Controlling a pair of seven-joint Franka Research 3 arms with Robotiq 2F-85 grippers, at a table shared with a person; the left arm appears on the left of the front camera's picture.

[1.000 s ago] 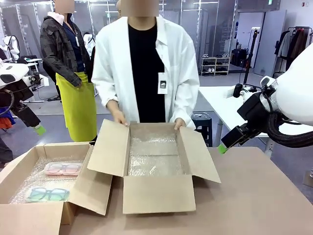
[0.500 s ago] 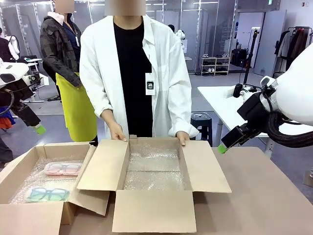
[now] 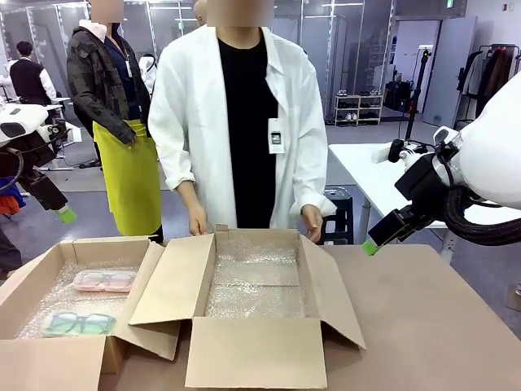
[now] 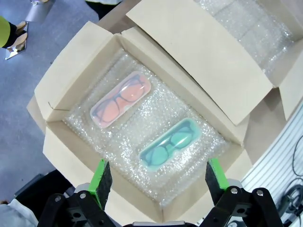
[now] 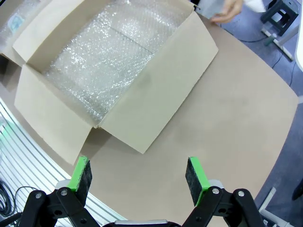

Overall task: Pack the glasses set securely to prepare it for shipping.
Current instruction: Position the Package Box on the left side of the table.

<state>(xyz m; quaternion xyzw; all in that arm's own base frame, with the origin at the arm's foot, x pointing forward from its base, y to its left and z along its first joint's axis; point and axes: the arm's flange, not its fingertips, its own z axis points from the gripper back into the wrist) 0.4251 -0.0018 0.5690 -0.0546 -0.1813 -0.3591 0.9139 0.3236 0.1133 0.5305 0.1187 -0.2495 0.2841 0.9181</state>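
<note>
Cardboard, brown: two open boxes side by side on the tan table (image 3: 440, 326), both lined with bubble wrap.

Left box (image 3: 49, 273): holds the glasses set. Pale pink case (image 3: 104, 281) lies toward the far side, mint green case (image 3: 78, 323) nearer the robot; the two are apart, each flat on the bubble wrap, spectacle frames visible through the lids. In the left wrist view the pink case (image 4: 121, 98) and green case (image 4: 168, 145) lie roughly parallel, neither touching a box wall.

Centre box (image 3: 256, 350): flaps spread outward, bubble wrap lining (image 3: 256, 281) inside. Same box (image 5: 156, 109) seen from the right wrist view.

Person in a white coat (image 3: 195, 106) stands at the far side of the table, one hand (image 3: 198, 220) and the other hand (image 3: 313, 220) hanging just behind the centre box's far edge.

Left gripper (image 4: 158, 178): raised above the left box, fingers spread wide, holding nothing.

Right gripper (image 5: 137, 178): raised over bare table beside the centre box, fingers spread wide, holding nothing. A green pad (image 3: 370, 247) of it shows in the front view, at the table's far edge.
</note>
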